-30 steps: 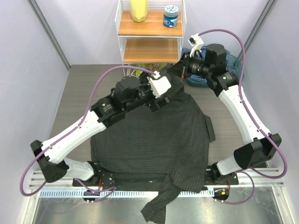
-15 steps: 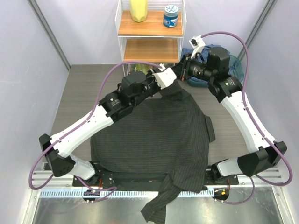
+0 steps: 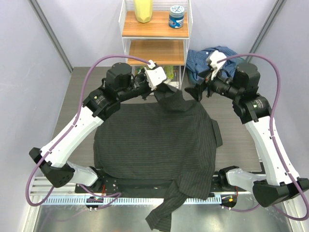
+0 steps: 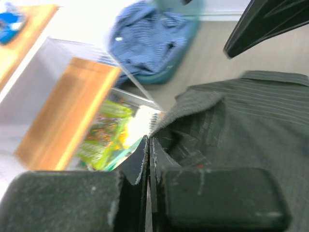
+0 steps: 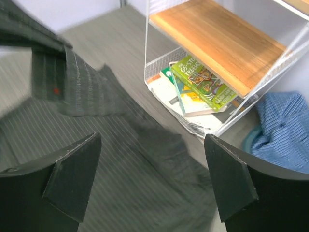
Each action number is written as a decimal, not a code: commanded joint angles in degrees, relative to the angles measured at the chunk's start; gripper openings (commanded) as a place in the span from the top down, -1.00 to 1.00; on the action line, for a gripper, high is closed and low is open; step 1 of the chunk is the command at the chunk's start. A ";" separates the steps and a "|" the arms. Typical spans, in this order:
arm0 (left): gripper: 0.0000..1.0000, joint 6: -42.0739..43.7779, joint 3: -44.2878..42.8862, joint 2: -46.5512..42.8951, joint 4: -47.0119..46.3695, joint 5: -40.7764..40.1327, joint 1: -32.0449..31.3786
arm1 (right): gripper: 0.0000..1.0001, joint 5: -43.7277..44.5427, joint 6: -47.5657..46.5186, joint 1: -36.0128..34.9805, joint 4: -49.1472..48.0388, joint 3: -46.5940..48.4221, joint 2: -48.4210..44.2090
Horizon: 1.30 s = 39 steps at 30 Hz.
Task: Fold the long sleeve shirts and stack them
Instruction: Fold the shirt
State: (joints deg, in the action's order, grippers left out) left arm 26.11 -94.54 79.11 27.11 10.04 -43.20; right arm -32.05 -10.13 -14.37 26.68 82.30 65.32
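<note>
Clamps the left pincer [image 4: 147,155] flat together on a thin fold of the dark shirt [image 3: 154,145], at the end of the far sleeve. Holds the right pincer [image 5: 152,179] wide apart over the same cloth, just right of that sleeve, gripping nothing.

Finds the dark shirt spread on the desk [image 3: 79,94], body running from the hem at the left to the collar at the right, with one sleeve [image 3: 161,215] hanging over the near edge. Finds the blue shirt [image 3: 217,54] bunched at the far right, behind the right pincer and well apart from the left one.

Turns, most likely, on one thing: far sleeve between the two pincers, gripped by the left one only, free of the right. Puts the right pincer near that sleeve, so probably needs only to drop and close there. Calls for a matched hold on both sides before any lift or fold; risks a skewed, dragging shirt otherwise.
</note>
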 commanded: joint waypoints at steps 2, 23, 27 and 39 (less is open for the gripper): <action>1.00 -0.27 0.68 -1.33 1.89 11.22 2.15 | -0.89 -5.47 -17.45 -0.66 0.93 -4.51 -1.77; 1.00 -5.01 -3.98 2.80 0.31 7.72 3.04 | -0.89 -3.28 -20.81 -10.24 -7.69 -6.20 2.87; 1.00 -5.89 -4.95 3.42 -0.74 4.73 3.12 | -0.78 -3.63 -18.00 -11.11 -9.62 -3.29 5.78; -0.60 -15.54 2.94 -2.11 -4.25 9.38 10.84 | 0.98 3.57 -13.95 -11.21 -9.98 -0.39 7.89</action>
State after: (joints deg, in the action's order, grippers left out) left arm 17.23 -95.96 82.13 27.27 18.06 -38.11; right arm -31.22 -25.26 -25.39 18.46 78.89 73.76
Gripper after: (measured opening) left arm 0.448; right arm 0.052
